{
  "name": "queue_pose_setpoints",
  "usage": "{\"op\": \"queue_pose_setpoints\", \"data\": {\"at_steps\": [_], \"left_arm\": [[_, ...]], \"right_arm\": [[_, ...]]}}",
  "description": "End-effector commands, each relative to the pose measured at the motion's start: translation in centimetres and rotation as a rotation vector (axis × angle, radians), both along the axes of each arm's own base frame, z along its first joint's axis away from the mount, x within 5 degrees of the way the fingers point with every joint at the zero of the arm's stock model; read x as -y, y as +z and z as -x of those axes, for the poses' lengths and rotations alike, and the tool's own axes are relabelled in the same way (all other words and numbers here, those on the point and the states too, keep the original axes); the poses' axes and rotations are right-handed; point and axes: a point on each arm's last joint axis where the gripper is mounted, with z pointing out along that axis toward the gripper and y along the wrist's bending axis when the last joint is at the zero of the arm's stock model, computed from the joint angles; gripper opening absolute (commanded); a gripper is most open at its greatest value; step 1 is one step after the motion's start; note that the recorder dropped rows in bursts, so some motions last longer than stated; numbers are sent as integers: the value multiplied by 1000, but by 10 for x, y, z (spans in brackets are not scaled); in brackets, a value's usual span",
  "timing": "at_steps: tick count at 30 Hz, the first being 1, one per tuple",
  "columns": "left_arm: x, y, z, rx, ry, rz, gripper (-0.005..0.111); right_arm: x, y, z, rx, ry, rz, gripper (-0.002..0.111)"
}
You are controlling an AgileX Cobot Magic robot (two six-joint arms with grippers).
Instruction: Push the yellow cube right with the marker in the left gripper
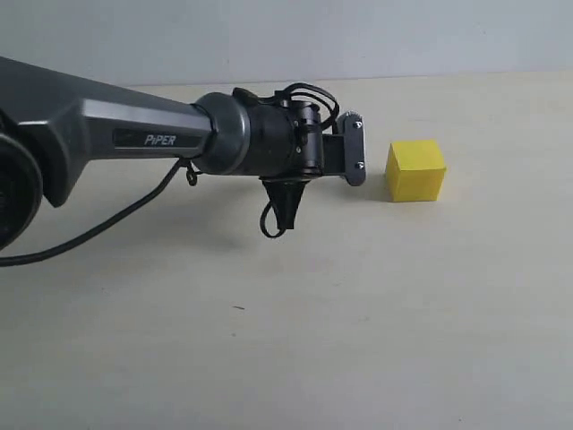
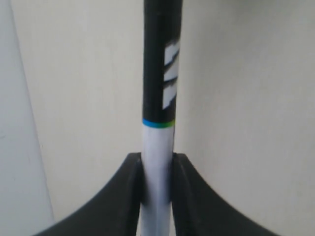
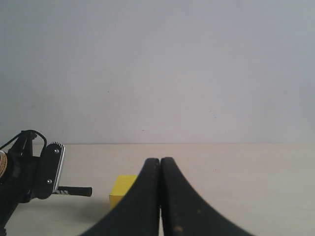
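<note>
Just left of the small, matte, bright yellow cube point(image 1: 415, 169), the dark grey-black left gripper point(image 1: 353, 150) clamps the slim white-barrelled, black-capped marker point(image 2: 158, 98), tip short of the cube, so the push looks unstarted; the black right gripper's point(image 3: 160, 196) empty jaws are pressed together.

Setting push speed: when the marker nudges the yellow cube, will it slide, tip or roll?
The yellow cube probably slides, not rolls: flat faces resting on the smooth table. As low as wide, tipping seems unlikely. An off-centre push may twist it.

Left hand point(image 2: 156, 160) grips black-capped white marker point(image 2: 158, 73) near yellow cube point(image 1: 415, 169).
</note>
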Motion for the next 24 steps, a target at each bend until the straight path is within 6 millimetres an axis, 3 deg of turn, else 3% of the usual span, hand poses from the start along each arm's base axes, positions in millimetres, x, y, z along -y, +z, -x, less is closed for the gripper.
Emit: {"op": "queue_pose_setpoints", "data": {"at_steps": [1,8,24], "left_arm": [[23,9,13,6,-43,58,0],[53,31,19,4,-45,188,0],[41,27,19,-46,82,133,0]], "right_arm": [[0,-1,0,5,-6,4,0],[0,-1,0,5,-6,4,0],[0,-1,0,5,-6,4,0]]}}
